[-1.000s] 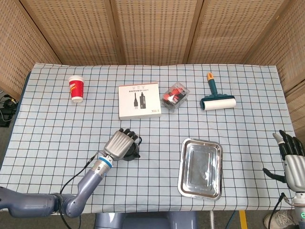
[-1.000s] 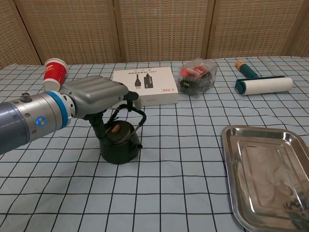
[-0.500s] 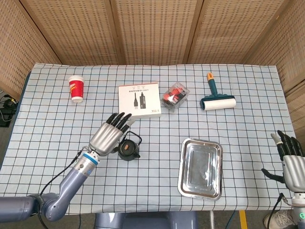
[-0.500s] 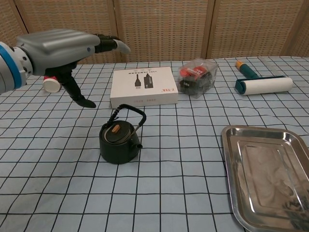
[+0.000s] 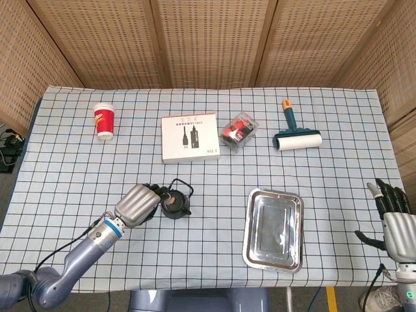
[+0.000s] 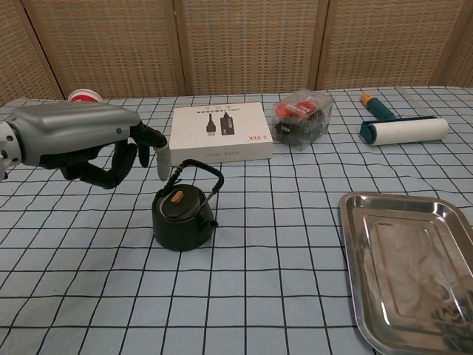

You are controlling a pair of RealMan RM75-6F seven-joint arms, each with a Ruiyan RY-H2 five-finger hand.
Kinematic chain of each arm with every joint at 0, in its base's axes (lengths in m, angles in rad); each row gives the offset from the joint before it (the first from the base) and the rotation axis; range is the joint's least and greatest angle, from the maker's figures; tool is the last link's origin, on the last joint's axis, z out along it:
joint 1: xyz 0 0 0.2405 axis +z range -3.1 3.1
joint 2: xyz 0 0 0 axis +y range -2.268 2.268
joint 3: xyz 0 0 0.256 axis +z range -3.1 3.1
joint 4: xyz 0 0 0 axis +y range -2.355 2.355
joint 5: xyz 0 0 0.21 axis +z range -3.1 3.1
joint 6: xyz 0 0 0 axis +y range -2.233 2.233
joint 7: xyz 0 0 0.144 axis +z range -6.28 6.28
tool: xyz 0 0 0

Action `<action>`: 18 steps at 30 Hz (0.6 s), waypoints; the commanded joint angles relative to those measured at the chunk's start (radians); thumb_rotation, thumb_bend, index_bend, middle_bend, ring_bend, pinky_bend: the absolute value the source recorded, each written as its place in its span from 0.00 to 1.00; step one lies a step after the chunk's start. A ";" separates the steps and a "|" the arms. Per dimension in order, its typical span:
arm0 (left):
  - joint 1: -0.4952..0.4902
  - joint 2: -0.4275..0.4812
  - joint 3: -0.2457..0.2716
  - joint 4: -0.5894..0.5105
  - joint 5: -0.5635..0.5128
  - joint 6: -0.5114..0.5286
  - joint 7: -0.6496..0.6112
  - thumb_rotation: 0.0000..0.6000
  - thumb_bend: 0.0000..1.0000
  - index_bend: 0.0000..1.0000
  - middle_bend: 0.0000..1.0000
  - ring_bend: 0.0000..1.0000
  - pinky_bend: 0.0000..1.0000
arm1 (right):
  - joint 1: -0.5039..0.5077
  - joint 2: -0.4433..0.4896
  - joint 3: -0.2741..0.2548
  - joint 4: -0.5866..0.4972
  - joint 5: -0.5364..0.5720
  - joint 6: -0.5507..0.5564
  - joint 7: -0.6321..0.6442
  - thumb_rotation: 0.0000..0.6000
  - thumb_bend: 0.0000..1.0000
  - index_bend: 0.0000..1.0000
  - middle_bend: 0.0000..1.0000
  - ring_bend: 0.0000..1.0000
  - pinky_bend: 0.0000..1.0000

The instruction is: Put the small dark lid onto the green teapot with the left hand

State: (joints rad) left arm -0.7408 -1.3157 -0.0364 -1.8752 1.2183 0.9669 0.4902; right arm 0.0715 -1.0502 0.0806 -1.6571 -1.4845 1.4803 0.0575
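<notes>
The dark green teapot stands upright on the checked cloth, left of centre. The small dark lid, with its brown knob, sits in the pot's opening under the raised wire handle. My left hand hangs just left of the teapot, at about handle height. It holds nothing. Its fingers bend loosely downward near the handle, and I cannot tell if they touch it. My right hand is past the table's front right corner, with its fingers spread and nothing in it.
A white box lies behind the teapot. A red paper cup stands far left. A clear pack and a lint roller lie at the back right. A steel tray lies right of the pot.
My left hand was on top of the teapot, then lifted away spread flat. It has now dropped beside the pot with its fingers bent. The lid stays on the pot.
</notes>
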 commanded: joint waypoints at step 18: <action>-0.040 -0.136 0.009 0.069 -0.112 -0.016 0.138 1.00 1.00 0.25 0.13 0.23 0.41 | 0.002 0.003 0.005 0.008 0.014 -0.008 0.014 1.00 0.00 0.00 0.00 0.00 0.00</action>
State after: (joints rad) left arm -0.7776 -1.4469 -0.0280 -1.8076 1.1128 0.9471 0.6215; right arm 0.0734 -1.0476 0.0856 -1.6490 -1.4704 1.4721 0.0721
